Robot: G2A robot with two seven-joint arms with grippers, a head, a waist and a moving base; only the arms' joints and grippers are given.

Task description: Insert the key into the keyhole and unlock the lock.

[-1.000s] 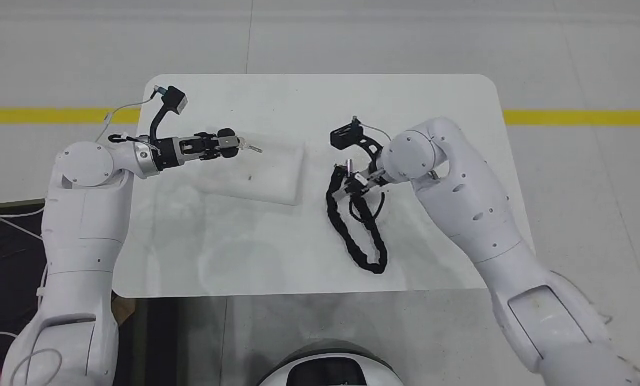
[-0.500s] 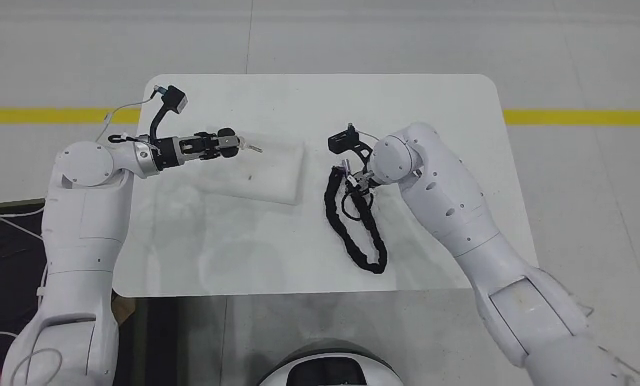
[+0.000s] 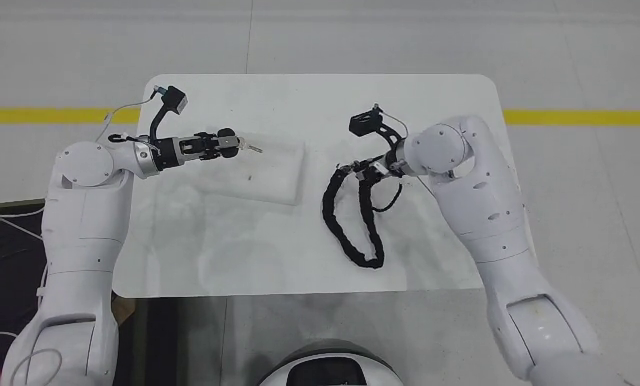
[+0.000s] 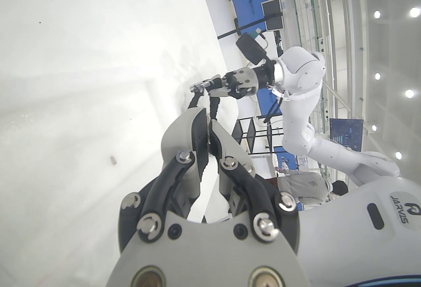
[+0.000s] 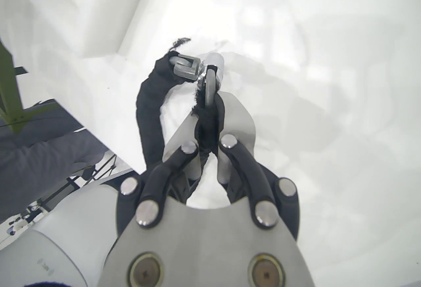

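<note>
The left pincer [image 3: 238, 143] is clenched on the little key [image 3: 256, 147], above the white pad [image 3: 275, 181] on the table [image 3: 450, 116]. The right pincer [image 3: 355, 170] grips the lock [image 5: 189, 67] on its black chain [image 3: 352, 231], well apart. The thin key could twist or slip if it bumps the lock crooked.

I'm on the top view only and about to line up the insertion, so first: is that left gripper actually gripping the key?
Observer: Yes; the left wrist view shows the left gripper shut on the key, a thin metal blade between its pads.
Operator: What does the right one grip?
Observer: The right gripper is shut on the black sleeve where the chain ends.
Operator: Is the lock body covered?
Observer: No; the silver lock body sticks out beyond the fingertips.
</note>
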